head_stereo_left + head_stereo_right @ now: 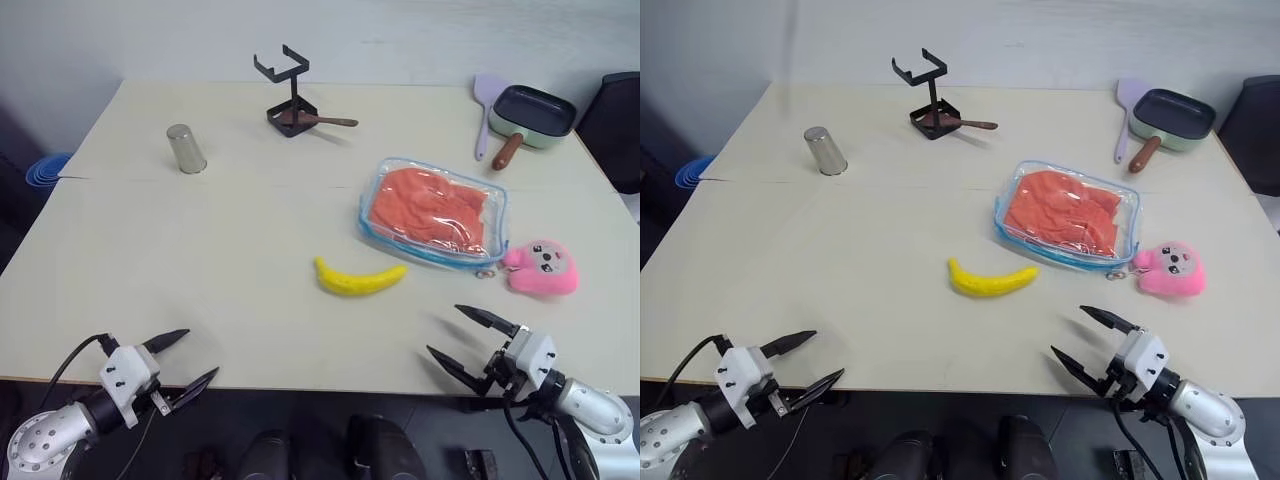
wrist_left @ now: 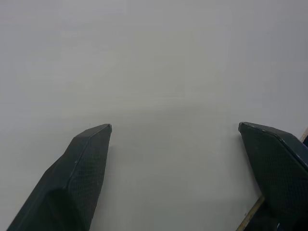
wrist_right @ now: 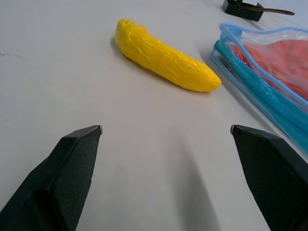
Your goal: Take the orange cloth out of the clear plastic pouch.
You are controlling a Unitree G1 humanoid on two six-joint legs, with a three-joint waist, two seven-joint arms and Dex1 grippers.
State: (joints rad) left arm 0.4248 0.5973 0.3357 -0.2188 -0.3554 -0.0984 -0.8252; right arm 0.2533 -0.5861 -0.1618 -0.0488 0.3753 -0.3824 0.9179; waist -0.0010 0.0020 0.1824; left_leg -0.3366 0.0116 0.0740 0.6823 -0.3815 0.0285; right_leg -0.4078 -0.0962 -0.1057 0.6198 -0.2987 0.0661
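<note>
Bare desk (image 1: 200,260) lies open ahead of both pincers. Nearing the pouch (image 1: 434,212) from the right pincer (image 1: 470,340), the banana (image 1: 360,279) lies just before it and the pink toy (image 1: 542,267) touches its near right corner.

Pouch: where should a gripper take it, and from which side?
Probably the near blue-edged rim of the pouch, low, from the robot's side with the right gripper. It lies flat, the cloth fills the middle, and the toy crowds its right corner.

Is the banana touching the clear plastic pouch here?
Apart. In the right wrist view, bare table shows between the banana tip and the clear plastic pouch edge.
</note>
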